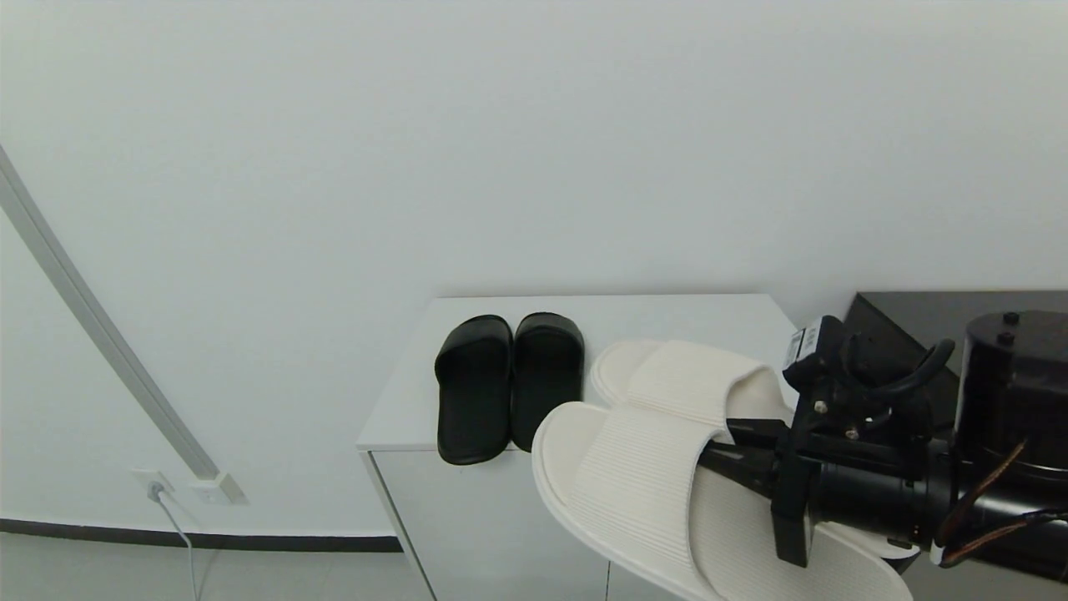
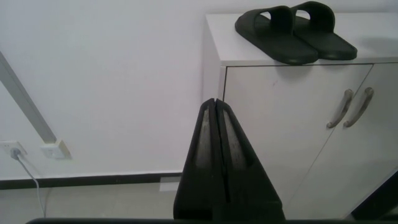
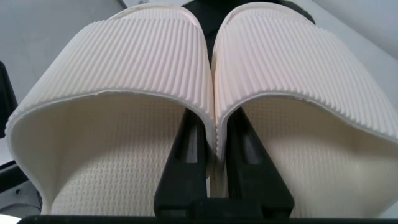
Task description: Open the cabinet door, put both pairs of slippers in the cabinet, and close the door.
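White slippers [image 1: 642, 476] were clamped by the straps in our right gripper [image 3: 214, 152]; the black pair [image 1: 507, 384] lay at ten o'clock on the cabinet [image 1: 676, 317]. Left gripper [image 2: 215, 111] was together, empty; we judged it should pull the door [image 2: 286, 134] first.

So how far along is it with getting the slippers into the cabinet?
Nothing looks finished yet. In hand: the right gripper is clamped on the white slippers, held up near the cabinet. Left to do: the cabinet doors are shut, the black slippers sit on top, and the left gripper is shut and empty. So open a door, load both pairs, close it.
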